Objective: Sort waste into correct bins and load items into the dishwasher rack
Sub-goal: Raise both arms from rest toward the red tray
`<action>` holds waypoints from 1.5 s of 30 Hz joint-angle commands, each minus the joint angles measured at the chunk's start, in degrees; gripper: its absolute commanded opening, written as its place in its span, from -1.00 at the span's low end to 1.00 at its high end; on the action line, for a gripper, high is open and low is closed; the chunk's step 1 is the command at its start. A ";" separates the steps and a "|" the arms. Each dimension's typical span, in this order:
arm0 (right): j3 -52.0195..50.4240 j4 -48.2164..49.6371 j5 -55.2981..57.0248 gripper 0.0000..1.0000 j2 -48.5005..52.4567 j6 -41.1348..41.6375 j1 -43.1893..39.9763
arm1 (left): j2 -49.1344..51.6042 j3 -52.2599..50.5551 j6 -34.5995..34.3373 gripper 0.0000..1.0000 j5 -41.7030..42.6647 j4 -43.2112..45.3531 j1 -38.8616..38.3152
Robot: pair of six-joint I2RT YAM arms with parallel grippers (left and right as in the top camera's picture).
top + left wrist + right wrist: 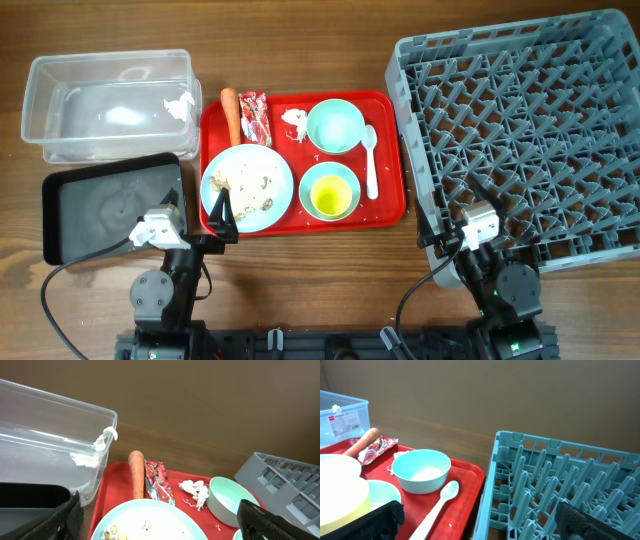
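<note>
Both the left pincer [159, 515] and right pincer [477, 512] gape, released. The carrot piece [136, 474] lies ahead of the left one, beyond the plate [172, 521]; best to close across its narrow width.

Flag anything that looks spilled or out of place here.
A white scrap clings to the rim of the clear tub, at the corner nearest the red tray. Small white flecks lie loose on the tray beside the crumpled tissue. Nothing else looks askew.
</note>
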 commanded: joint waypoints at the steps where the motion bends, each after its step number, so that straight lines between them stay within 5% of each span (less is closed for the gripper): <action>1: -0.04 0.28 -0.70 0.99 -0.35 -0.28 -0.07 | -0.61 -0.68 -0.28 1.00 0.46 0.22 -0.33; 13: -0.04 0.28 -0.50 1.00 -0.35 -1.60 -0.07 | -0.61 -0.68 -0.26 1.00 0.02 0.22 -0.33; 20: -0.04 1.99 -14.64 0.99 -0.35 0.98 -0.07 | -0.39 -0.68 -0.31 1.00 0.68 0.52 -0.31; 25: 3.28 6.95 -18.23 1.00 -0.35 9.11 -0.07 | -0.37 -0.09 -10.69 1.00 5.84 10.64 -0.37; 28: 11.56 3.76 -10.86 1.00 1.60 8.72 -0.07 | 0.55 5.81 -10.16 0.99 5.38 11.78 -0.37; 32: 27.93 -8.17 -6.01 0.99 14.19 8.72 -0.09 | 11.58 20.55 -9.99 1.00 6.62 -2.10 -0.33; 37: 53.99 -30.27 -6.67 0.99 40.98 8.63 -0.07 | 37.64 45.13 -9.99 0.99 14.23 -20.15 -0.50; 41: 74.34 -44.30 -21.42 0.99 64.24 9.05 -0.09 | 59.49 68.91 -9.94 0.99 20.70 -35.78 -2.99; 45: 78.51 -47.39 -28.13 1.00 74.49 11.58 -0.39 | 68.91 74.88 -11.69 0.99 30.29 -36.54 -4.68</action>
